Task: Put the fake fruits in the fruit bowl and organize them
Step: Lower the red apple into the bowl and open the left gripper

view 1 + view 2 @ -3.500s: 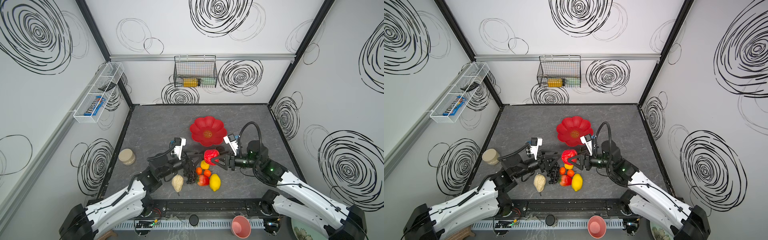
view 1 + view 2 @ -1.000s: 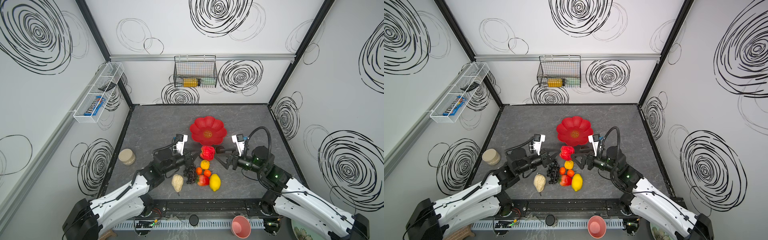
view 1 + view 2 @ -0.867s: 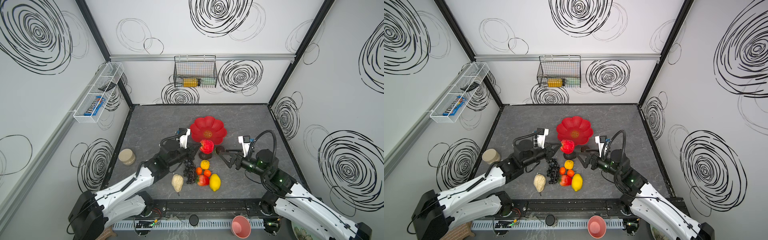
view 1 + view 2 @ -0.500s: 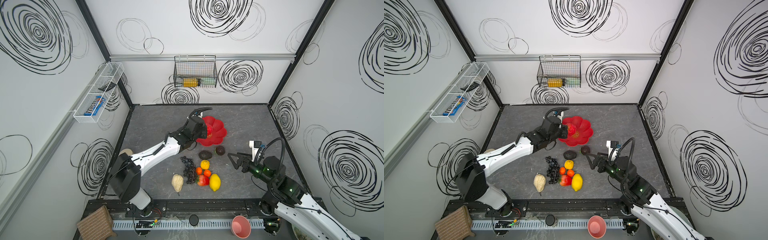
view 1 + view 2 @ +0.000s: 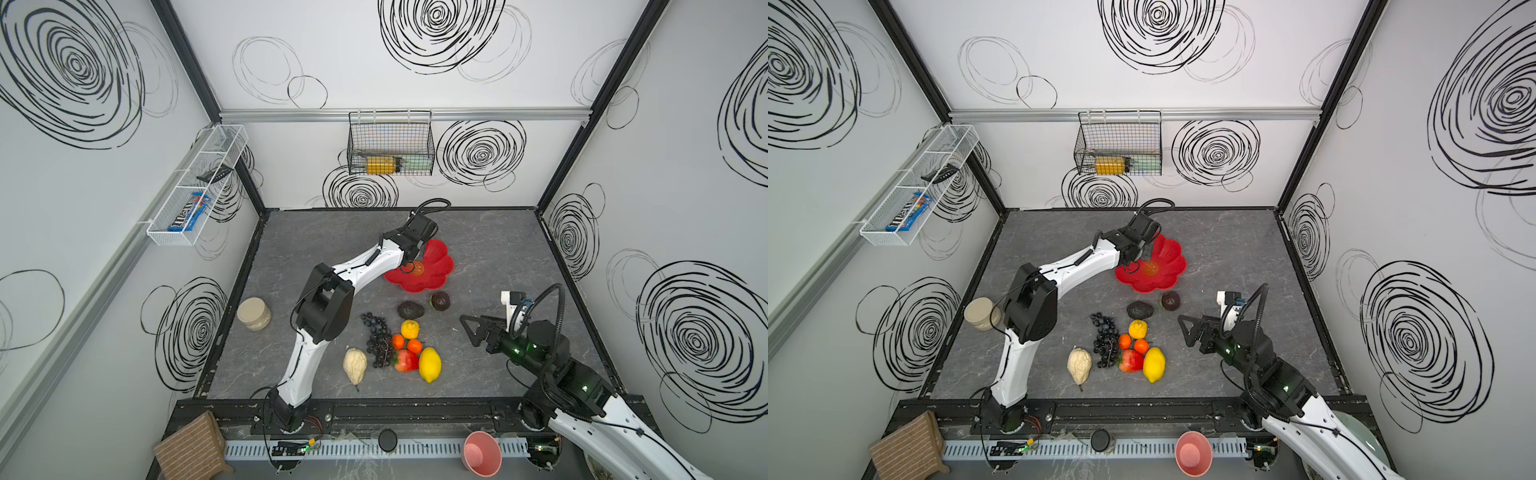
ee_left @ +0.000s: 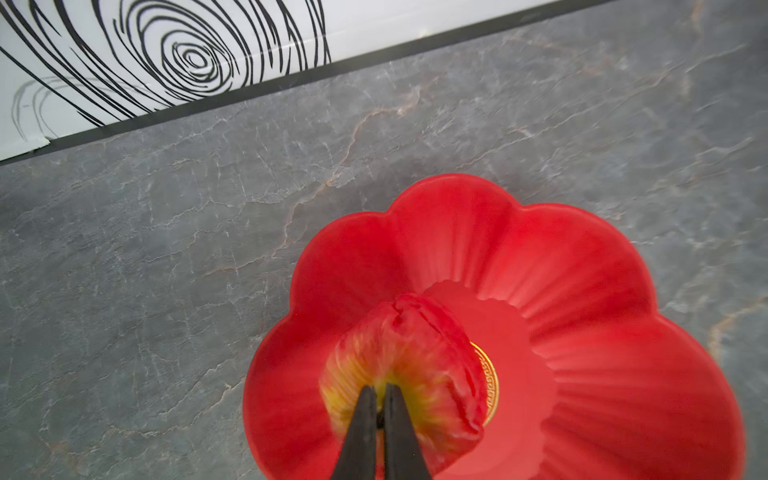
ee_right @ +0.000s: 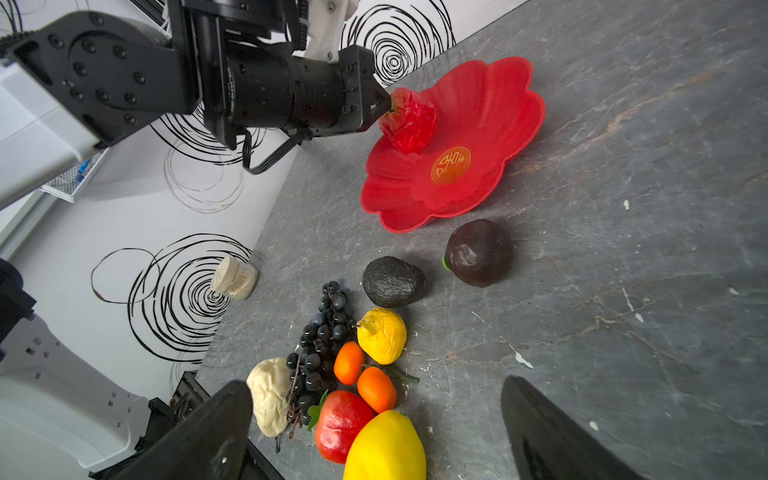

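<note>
We read "m&m's" on the blue packet (image 5: 187, 214) in the white wire shelf (image 5: 172, 240), wall at 10 o'clock. Gold round sign (image 7: 451, 165) at the fruit bowl (image 7: 490, 104) centre: one ornate character, unreadable to us. No other text.

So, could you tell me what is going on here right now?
The left gripper is shut on the red apple at its stem end, holding it low inside the red flower-shaped bowl. The right gripper hangs open and empty near the other fruits. The avocado, mangosteen, grape bunch and large lemon lie on the table, outside the bowl.
</note>
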`<control>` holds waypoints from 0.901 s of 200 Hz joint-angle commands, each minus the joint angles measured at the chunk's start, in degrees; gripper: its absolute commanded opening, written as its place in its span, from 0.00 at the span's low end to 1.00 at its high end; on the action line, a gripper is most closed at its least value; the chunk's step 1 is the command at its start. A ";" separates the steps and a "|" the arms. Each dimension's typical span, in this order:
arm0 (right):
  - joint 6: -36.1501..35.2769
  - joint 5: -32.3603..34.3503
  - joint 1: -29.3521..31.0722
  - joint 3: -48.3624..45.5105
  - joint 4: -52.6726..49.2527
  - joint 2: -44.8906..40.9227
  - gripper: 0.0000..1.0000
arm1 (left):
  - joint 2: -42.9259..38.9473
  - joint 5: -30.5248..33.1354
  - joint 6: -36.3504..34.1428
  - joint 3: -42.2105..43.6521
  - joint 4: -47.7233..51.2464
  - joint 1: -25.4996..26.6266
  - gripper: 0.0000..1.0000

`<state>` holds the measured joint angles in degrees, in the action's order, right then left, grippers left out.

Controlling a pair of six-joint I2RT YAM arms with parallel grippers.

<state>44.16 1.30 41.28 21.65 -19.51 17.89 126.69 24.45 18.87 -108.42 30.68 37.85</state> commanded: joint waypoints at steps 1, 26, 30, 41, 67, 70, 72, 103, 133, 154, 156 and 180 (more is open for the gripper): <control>1.01 -0.24 -0.14 -1.47 0.11 -0.38 0.98 | 2.88 1.59 -1.28 -4.91 4.80 -0.74 0.00; 1.54 -0.90 -0.10 -2.63 1.20 -0.30 0.98 | 6.17 0.43 -1.48 -8.59 6.24 -1.18 0.00; 1.54 -0.95 -0.14 -2.81 1.27 -0.22 0.98 | 6.73 0.34 -1.55 -9.14 6.59 -1.27 0.00; 1.64 -1.02 -0.15 -3.08 1.31 -0.14 0.98 | 8.25 0.18 -1.69 -10.69 7.56 -1.37 0.00; 1.63 -0.94 -0.14 -3.33 1.14 0.00 0.98 | 10.36 -0.64 -1.98 -12.49 8.35 -1.63 0.00; 1.71 -0.84 -0.16 -3.33 1.05 -0.04 0.98 | 10.50 -0.63 -1.92 -12.58 8.33 -1.63 0.00; 1.71 -0.81 -0.15 -3.29 1.03 -0.11 0.98 | 10.57 -0.63 -1.93 -12.62 8.34 -1.63 0.01; 2.18 -0.92 -0.15 -3.58 1.00 -0.13 0.98 | 11.18 -0.96 -2.02 -12.86 8.26 -1.72 0.11; 2.33 -1.46 -0.14 -3.89 1.73 0.18 0.98 | 11.56 -2.98 -2.23 -13.63 8.61 -1.74 0.28; 2.27 -1.67 -0.14 -3.74 2.05 0.77 0.98 | 11.04 -2.87 -2.31 -13.75 8.52 -1.63 0.38; 2.25 -1.66 -0.14 -3.66 2.11 0.82 0.98 | 10.92 -2.95 -2.27 -13.70 8.52 -1.59 0.39; 1.81 -1.55 -0.14 -3.02 2.06 1.78 0.98 | 9.77 -3.61 -2.26 -13.92 8.35 -1.50 0.43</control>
<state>46.02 -0.03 41.28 18.35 -18.98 18.74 136.73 21.91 17.10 -120.77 38.00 36.58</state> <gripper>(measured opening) 0.977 0.417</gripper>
